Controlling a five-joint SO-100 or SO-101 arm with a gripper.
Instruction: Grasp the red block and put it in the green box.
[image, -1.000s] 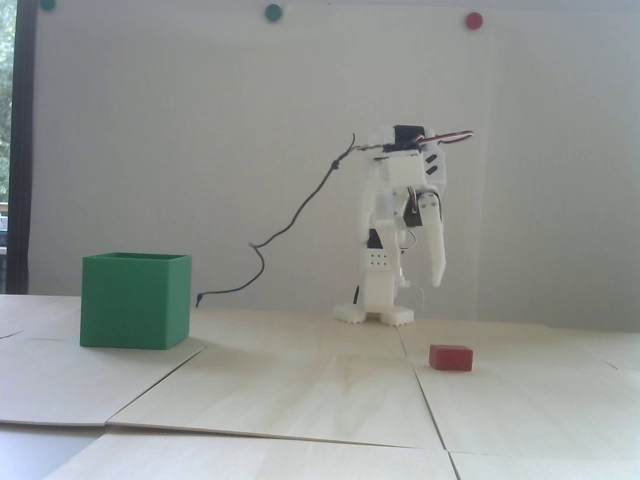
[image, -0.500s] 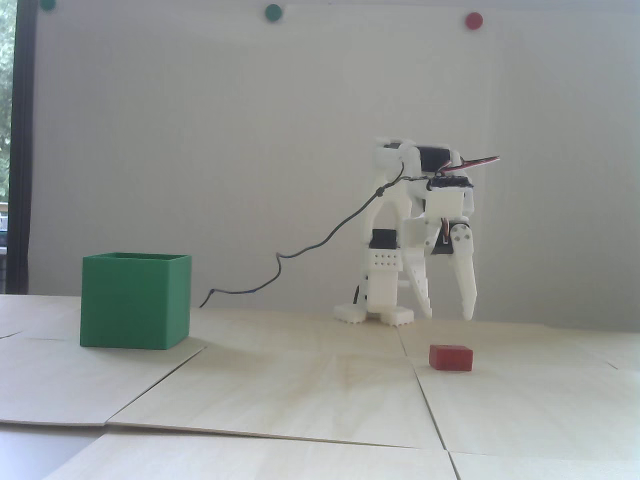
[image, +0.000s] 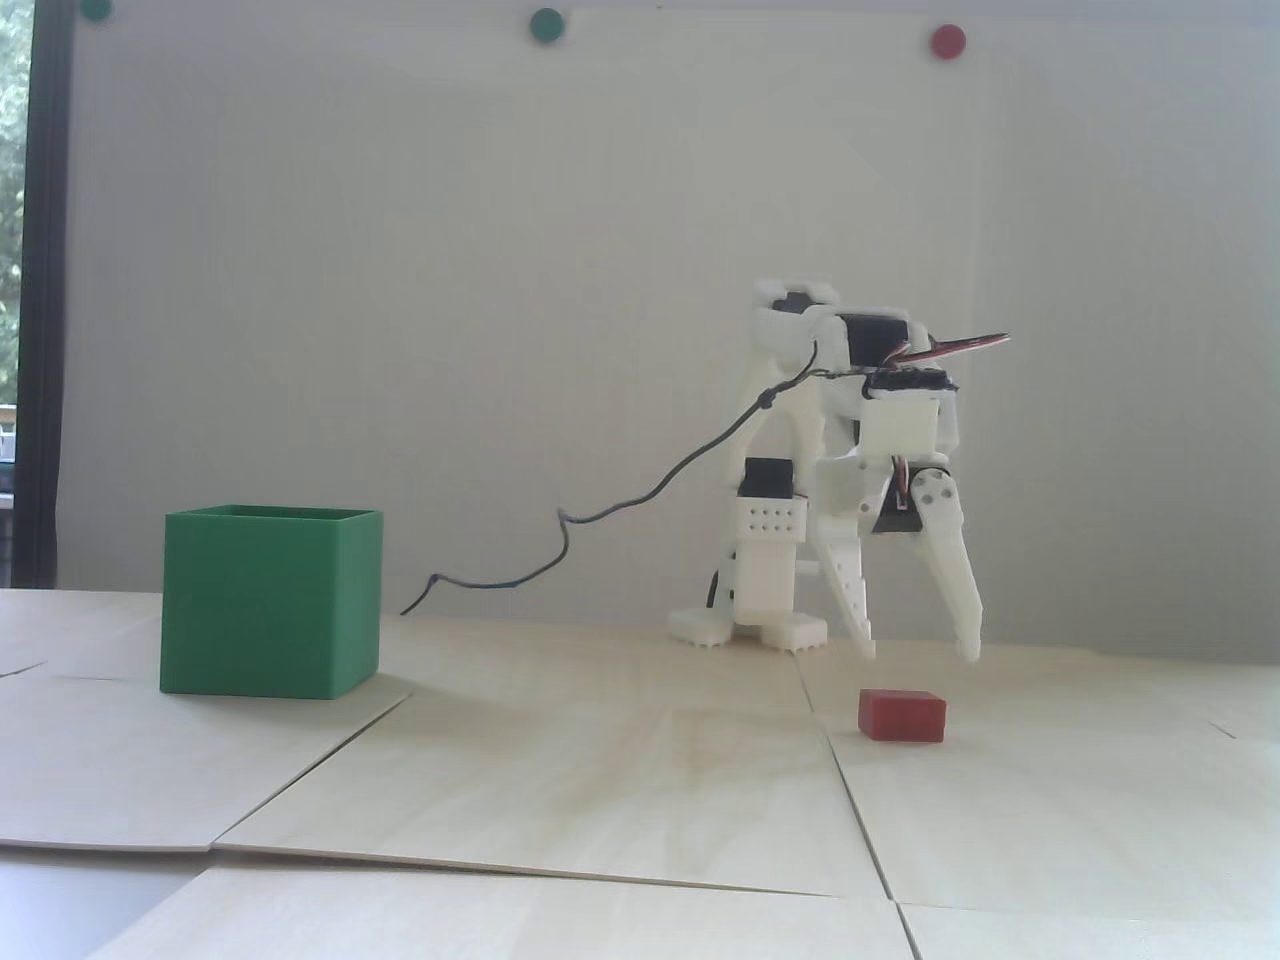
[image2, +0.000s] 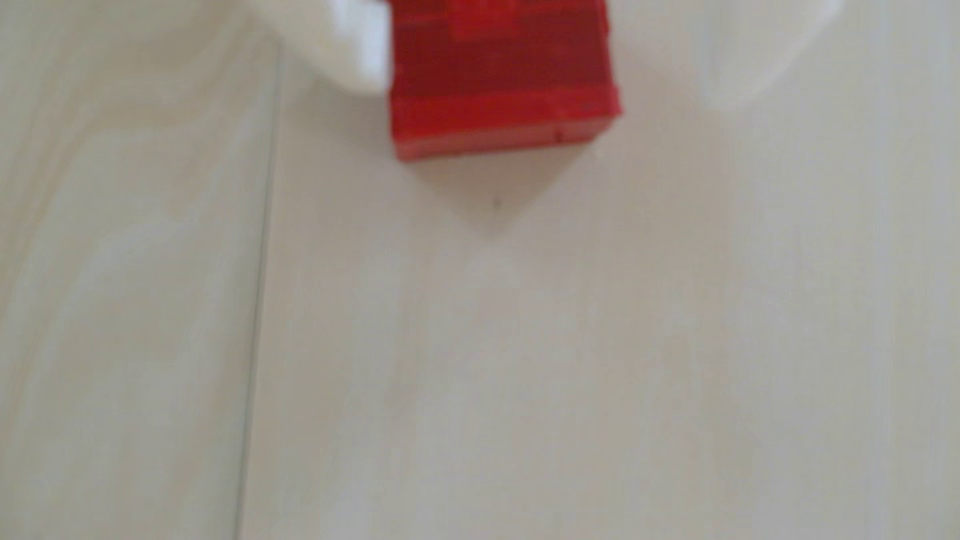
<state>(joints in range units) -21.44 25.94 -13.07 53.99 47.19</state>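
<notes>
While the gripper (image: 920, 655) hangs spread wide just above the red block (image: 902, 715), which lies on the table (image: 620, 780) well apart from the green box (image: 270, 600), I think one fingertip could knock it sideways because it sits off-centre.

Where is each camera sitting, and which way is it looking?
Fixed view: sits low near the table, facing the white wall; it shows the whole white arm, the open gripper above the red block, and the green box at left.
Wrist view: rides on the arm, looking down at the table; blurry white fingertips show at the top edge.
Both views share the red block and the table.
</notes>
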